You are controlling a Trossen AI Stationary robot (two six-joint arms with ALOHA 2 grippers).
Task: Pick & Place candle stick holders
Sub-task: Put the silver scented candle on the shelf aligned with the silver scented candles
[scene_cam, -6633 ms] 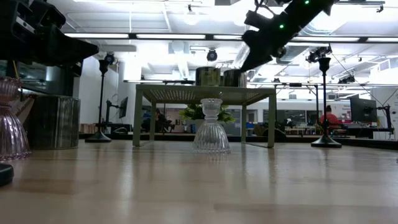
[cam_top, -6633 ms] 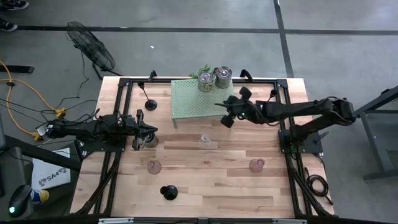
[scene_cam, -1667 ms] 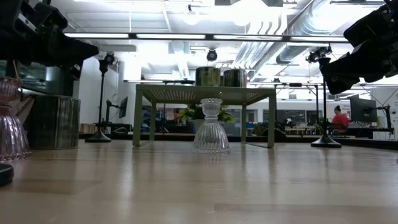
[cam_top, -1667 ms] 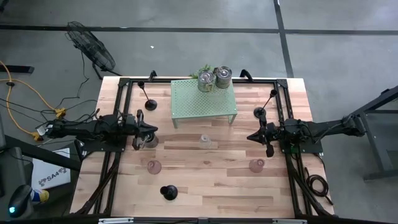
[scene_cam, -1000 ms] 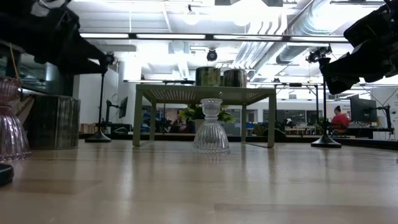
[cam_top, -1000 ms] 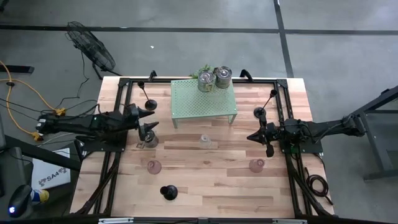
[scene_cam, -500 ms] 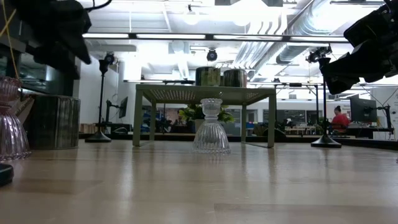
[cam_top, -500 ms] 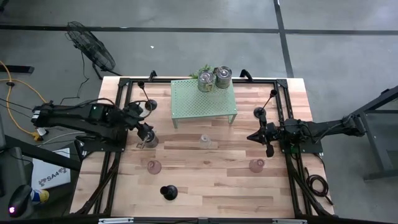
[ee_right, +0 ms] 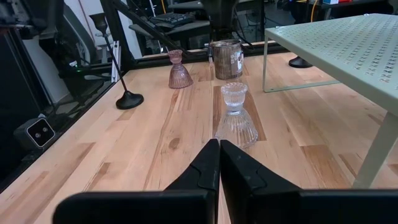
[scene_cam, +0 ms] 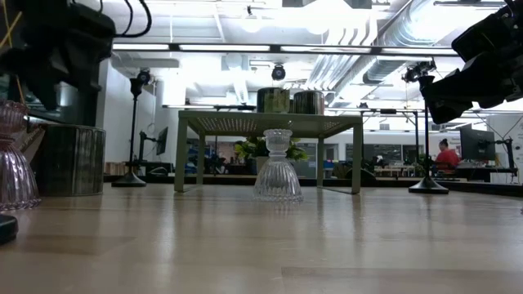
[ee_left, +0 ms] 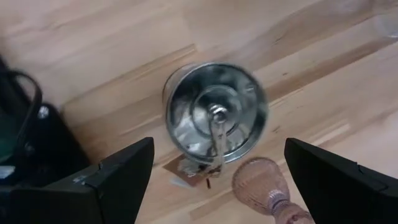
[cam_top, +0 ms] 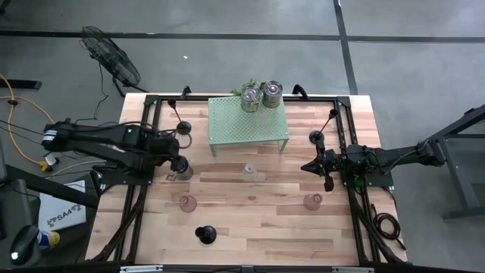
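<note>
Two silver cups [cam_top: 261,95] stand on the green rack [cam_top: 248,125]. A third silver cup [ee_left: 214,112] stands on the tabletop [cam_top: 258,227] beneath the left gripper [ee_left: 214,171], whose jaws are spread wide and hold nothing. Also on the tabletop: a clear holder [cam_top: 249,173] in front of the rack, two pink holders [cam_top: 188,202] [cam_top: 312,202], and black holders [cam_top: 205,234] [cam_top: 183,127] [cam_top: 317,136]. The right gripper [ee_right: 219,163] waits near the right edge, jaws closed and empty. Judged progress: two placed, most left.

Pale green perforated rack [cam_top: 248,123]; shiny silver cup [ee_left: 214,113] (pink holder [ee_left: 262,185] beside).
</note>
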